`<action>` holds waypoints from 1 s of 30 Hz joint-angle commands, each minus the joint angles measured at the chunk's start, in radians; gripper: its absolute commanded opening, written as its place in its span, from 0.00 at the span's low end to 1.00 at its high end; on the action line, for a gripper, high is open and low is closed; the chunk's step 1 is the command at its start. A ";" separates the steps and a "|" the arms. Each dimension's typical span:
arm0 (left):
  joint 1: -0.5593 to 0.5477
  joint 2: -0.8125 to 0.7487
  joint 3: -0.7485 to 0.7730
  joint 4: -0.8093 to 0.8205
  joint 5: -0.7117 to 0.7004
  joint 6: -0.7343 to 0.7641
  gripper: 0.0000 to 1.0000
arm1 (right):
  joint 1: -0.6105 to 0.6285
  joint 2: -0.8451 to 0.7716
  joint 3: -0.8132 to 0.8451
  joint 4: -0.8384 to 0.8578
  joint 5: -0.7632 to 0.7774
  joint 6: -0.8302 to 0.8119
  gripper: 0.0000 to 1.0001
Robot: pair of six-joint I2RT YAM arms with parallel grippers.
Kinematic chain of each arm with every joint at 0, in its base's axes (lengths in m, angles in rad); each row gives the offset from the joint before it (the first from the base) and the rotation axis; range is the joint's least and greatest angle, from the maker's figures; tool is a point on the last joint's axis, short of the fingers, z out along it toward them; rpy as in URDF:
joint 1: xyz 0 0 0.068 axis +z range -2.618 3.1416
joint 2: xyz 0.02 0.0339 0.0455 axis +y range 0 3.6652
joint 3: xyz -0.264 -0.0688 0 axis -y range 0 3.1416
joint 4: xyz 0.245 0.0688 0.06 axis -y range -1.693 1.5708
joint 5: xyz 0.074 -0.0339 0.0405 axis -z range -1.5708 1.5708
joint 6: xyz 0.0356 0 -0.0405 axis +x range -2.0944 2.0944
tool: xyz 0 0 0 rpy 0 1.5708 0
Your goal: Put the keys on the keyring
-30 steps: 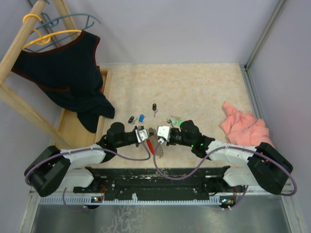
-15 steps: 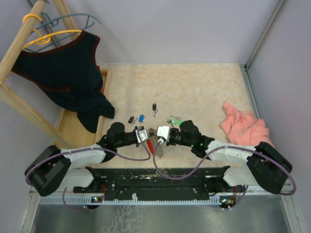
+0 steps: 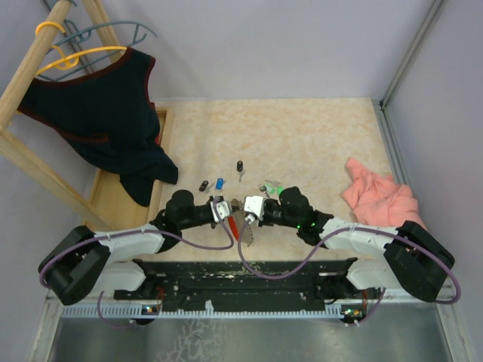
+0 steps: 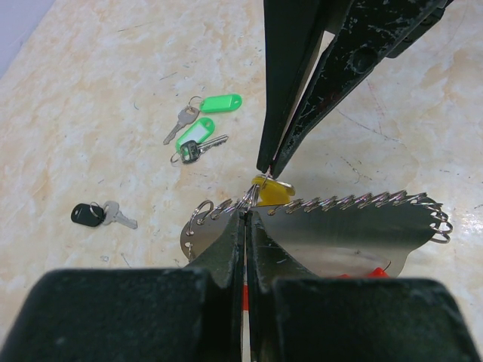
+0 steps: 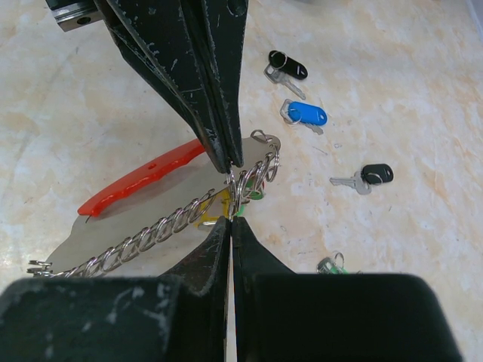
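The keyring (image 3: 241, 226) lies between both grippers, with a red band (image 5: 143, 177) and a grey plate edged with small wire rings (image 4: 339, 226). My left gripper (image 4: 247, 214) is shut on the plate's ringed edge. My right gripper (image 5: 230, 219) is shut on a small wire ring beside the yellow key (image 4: 273, 190) at that edge. The two sets of tips nearly meet. Loose keys lie beyond: green ones (image 4: 219, 103), a blue one (image 5: 308, 115) and two black ones (image 5: 288, 65) (image 5: 375, 174).
A pink cloth (image 3: 381, 197) lies at the right. A dark garment (image 3: 106, 113) hangs from a wooden rack at the left, over a wooden tray (image 3: 113, 197). Walls close the table at the back and right.
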 commanded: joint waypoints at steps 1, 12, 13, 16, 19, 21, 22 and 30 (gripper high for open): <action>-0.006 -0.011 -0.002 0.035 -0.001 0.006 0.01 | 0.010 -0.029 0.046 0.034 0.003 0.015 0.00; -0.007 -0.006 -0.002 0.038 0.009 0.004 0.01 | 0.009 -0.027 0.046 0.047 0.003 0.021 0.00; -0.007 -0.008 -0.002 0.036 0.012 0.006 0.01 | 0.010 -0.026 0.046 0.049 0.005 0.022 0.00; -0.007 -0.008 -0.001 0.036 0.018 0.005 0.01 | 0.009 -0.025 0.046 0.057 0.004 0.027 0.00; -0.007 -0.004 0.001 0.036 0.023 0.006 0.01 | 0.010 -0.024 0.046 0.063 0.000 0.029 0.00; -0.007 -0.003 0.001 0.036 0.025 0.005 0.01 | 0.010 -0.022 0.046 0.063 0.004 0.030 0.00; -0.007 -0.003 0.001 0.036 0.025 0.006 0.01 | 0.009 -0.022 0.046 0.063 0.003 0.029 0.00; -0.007 -0.004 0.001 0.035 0.016 0.006 0.01 | 0.010 -0.028 0.046 0.053 0.015 0.032 0.00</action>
